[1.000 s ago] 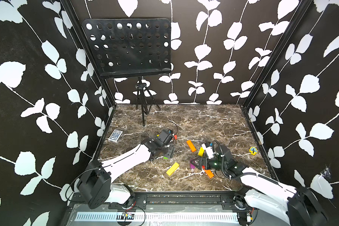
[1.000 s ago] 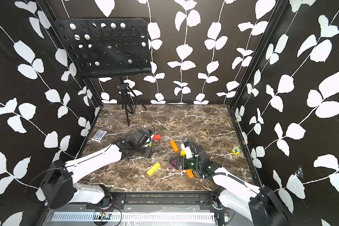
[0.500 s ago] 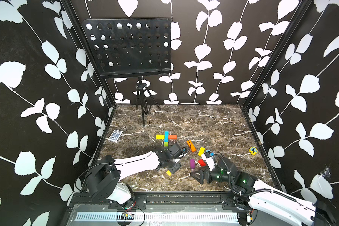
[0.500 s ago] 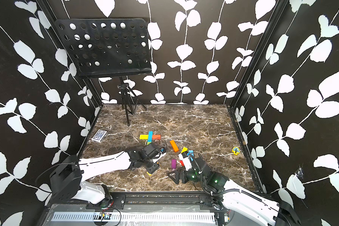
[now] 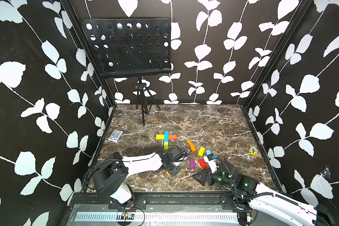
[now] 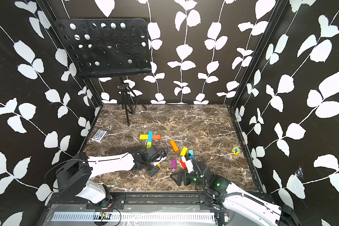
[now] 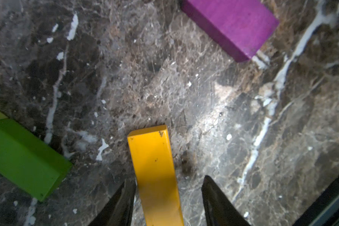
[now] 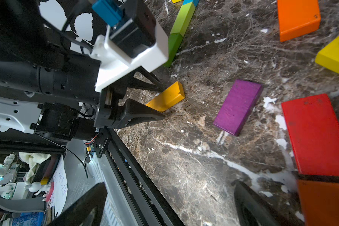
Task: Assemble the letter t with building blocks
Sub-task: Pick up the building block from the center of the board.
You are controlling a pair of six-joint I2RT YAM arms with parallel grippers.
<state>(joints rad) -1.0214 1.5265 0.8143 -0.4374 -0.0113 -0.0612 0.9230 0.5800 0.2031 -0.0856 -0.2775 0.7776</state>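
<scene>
A cross of building blocks lies mid-table in both top views: yellow block [image 5: 160,136], cyan block [image 5: 166,136], red-orange block [image 5: 172,137], with a lime green block [image 5: 166,145] below. My left gripper [image 7: 168,179] is low near the front, open around a deep-yellow block [image 7: 155,166]. One finger is close beside the block; the other stands apart from it. My right gripper [image 8: 169,185] is wide open over bare marble near the front edge, holding nothing. Loose purple [image 5: 192,163], red [image 5: 202,164], orange [image 5: 191,145] and yellow [image 5: 201,151] blocks lie between the arms.
A blue-patterned card box [image 5: 115,135] lies at the left edge. A small yellow tree token [image 5: 252,151] sits at the right. A black music stand [image 5: 126,47] on a tripod stands at the back. The black front rail [image 8: 137,176] runs just under my right gripper.
My left gripper left the cross and came down toward the front over the deep-yellow block, its jaws narrowing. The right arm drew back toward the front edge, still open.
</scene>
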